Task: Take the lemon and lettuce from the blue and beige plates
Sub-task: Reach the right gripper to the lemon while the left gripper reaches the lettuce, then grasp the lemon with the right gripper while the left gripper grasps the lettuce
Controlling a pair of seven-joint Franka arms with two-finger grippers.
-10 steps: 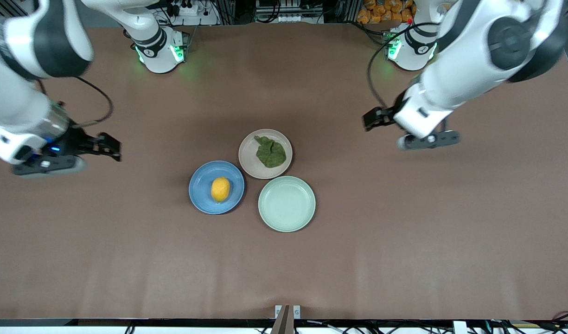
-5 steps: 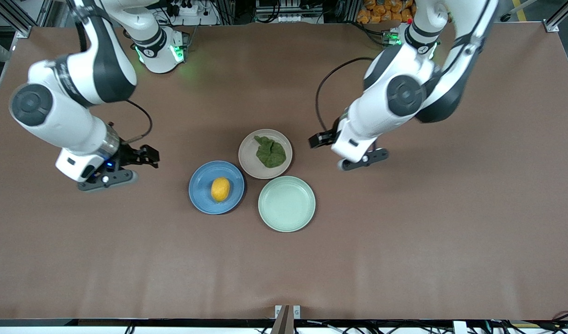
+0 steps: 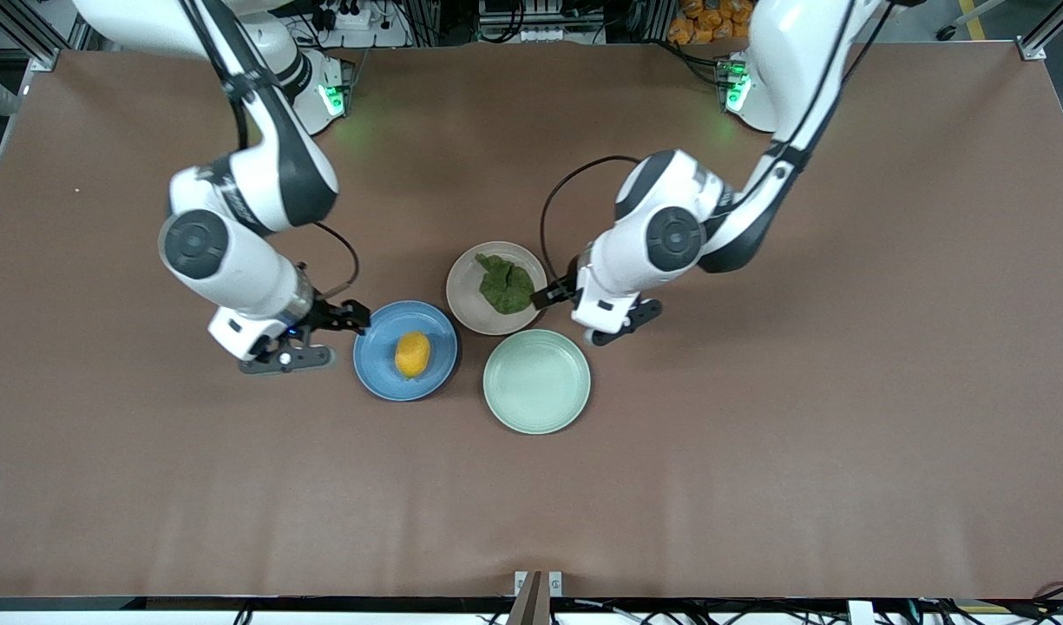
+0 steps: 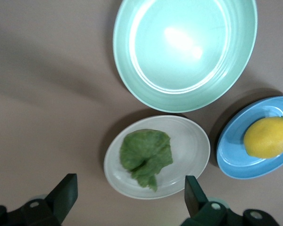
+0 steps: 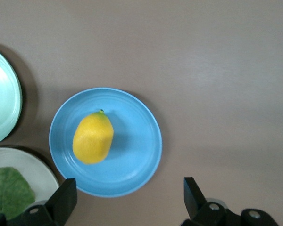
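Observation:
The lemon lies on the blue plate. The lettuce lies on the beige plate. My right gripper is open and empty, over the table at the blue plate's rim on the right arm's side. My left gripper is open and empty, at the beige plate's rim on the left arm's side. In the right wrist view the lemon and blue plate lie ahead of the open gripper. In the left wrist view the lettuce on the beige plate lies just ahead of the open gripper.
An empty mint-green plate sits nearer the front camera, touching the beige plate and close to the blue one. It also shows in the left wrist view. The three plates cluster mid-table on the brown cover.
Both arms have swung in from the table's ends toward the plates. The right gripper has come up to the blue plate, the left gripper to the beige plate. Nothing has been gripped.

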